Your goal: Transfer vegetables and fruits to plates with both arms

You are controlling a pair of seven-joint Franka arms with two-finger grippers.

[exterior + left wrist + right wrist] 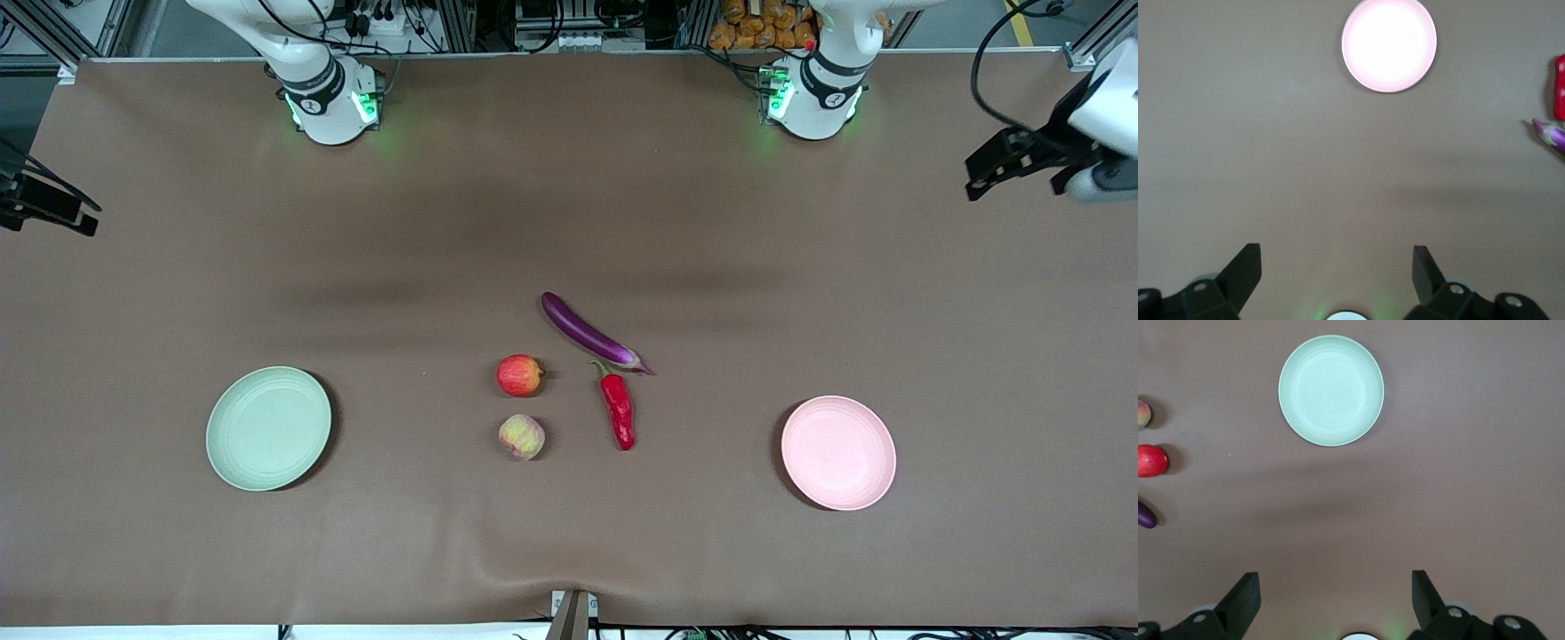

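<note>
Four items lie mid-table. A slim purple eggplant [587, 333] is farthest from the front camera, with a red chili [618, 409] just nearer. Beside them, toward the right arm's end, sit a red apple [520, 374] and a pale peach [522, 436]. A pale green plate [268, 428] lies toward the right arm's end and a pink plate [838, 452] toward the left arm's end; both are bare. My left gripper [1337, 257] hangs open high over bare table, the pink plate [1389, 44] below it. My right gripper [1335, 583] hangs open likewise, high over the table short of the green plate [1331, 390].
Both arm bases [329, 102] [813, 98] stand along the table's farthest edge. My dark grippers jut in at the table's two ends [44, 209] [1022, 160]. A small clamp [573, 613] sits at the nearest edge. Brown cloth covers the table.
</note>
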